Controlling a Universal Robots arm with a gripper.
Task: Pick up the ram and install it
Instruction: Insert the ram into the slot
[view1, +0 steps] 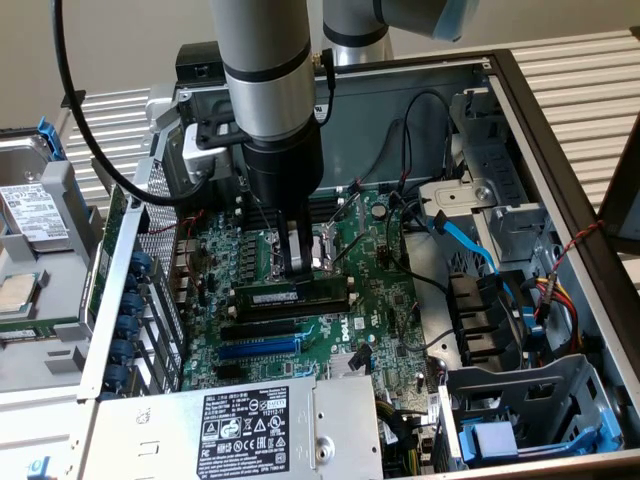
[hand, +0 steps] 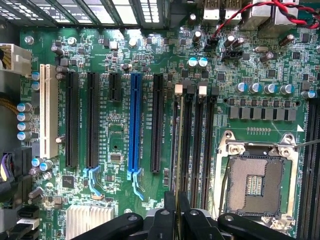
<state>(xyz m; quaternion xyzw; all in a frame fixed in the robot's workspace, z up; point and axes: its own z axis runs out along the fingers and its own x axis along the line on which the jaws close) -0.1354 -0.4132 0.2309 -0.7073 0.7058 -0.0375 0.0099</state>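
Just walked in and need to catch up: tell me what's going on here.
A robot arm is working inside an open computer case. Its gripper is closed on the ram, holding it on edge at the black memory slots beside the empty processor socket. Whether it is fully seated cannot be told.

The gripper (hand: 177, 206) pinches what looks like the ram (hand: 176, 165), edge-on, over the black memory slots (hand: 197, 130) between the blue expansion slot (hand: 134, 125) and the CPU socket (hand: 255, 185).
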